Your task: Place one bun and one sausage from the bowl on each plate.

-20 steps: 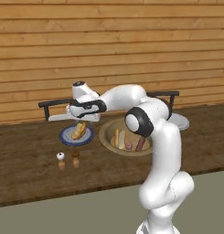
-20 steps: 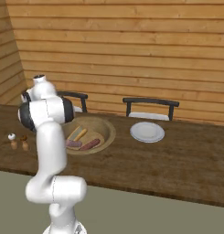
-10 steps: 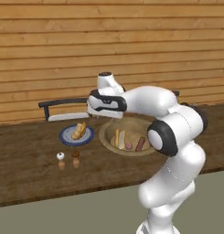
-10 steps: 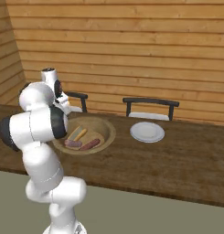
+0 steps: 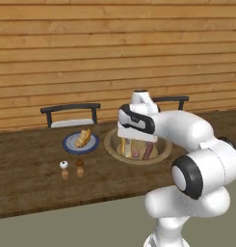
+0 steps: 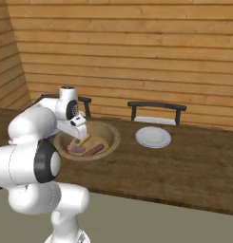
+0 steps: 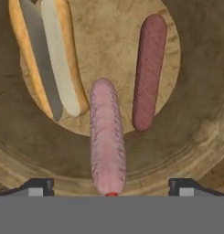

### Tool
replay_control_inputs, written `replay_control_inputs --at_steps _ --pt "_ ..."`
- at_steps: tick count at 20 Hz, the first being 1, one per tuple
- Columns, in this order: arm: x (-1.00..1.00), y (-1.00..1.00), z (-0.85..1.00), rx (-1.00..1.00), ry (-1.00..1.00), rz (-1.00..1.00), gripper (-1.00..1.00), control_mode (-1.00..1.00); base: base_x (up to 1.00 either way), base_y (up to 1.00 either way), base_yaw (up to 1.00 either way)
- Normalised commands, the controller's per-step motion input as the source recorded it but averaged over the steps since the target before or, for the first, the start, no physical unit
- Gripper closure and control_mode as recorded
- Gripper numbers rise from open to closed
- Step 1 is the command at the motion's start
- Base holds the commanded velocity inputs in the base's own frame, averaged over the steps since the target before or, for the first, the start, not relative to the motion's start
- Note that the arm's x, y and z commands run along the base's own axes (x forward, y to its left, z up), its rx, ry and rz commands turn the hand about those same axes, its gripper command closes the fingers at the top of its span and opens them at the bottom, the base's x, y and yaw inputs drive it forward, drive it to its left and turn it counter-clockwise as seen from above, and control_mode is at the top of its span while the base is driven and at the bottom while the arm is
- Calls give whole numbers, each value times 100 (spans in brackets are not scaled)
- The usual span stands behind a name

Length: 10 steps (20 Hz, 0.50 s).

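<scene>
Pincer [image 7: 111,194] is wide open, nothing held, poised over the bowl [image 7: 195,137]. Directly ahead btwn the tips lies the paler sausage [image 7: 106,137], lengthwise along the view; a darker sausage [image 7: 149,71] sits just beside it to one side, a bun [image 7: 49,55] to the other, touching its far end. Sausages look light, firm, smooth-skinned, i.e. likely to roll or slip; grip at mid-length, across the short axis. Bun likely soft: squeeze lightly. Blue plate [image 5: 71,144] already carries a bun; white plate [image 6: 153,136] is well apart on the tabletop [image 6: 184,166].
</scene>
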Motion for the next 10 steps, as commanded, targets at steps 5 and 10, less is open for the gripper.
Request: replay_control_inputs --at_steps 5,10 --pt "0 1 -33 0 8 0 -100 -100 0 0 0" --pt "-10 0 -56 -1 15 0 -100 -100 0 0 0"
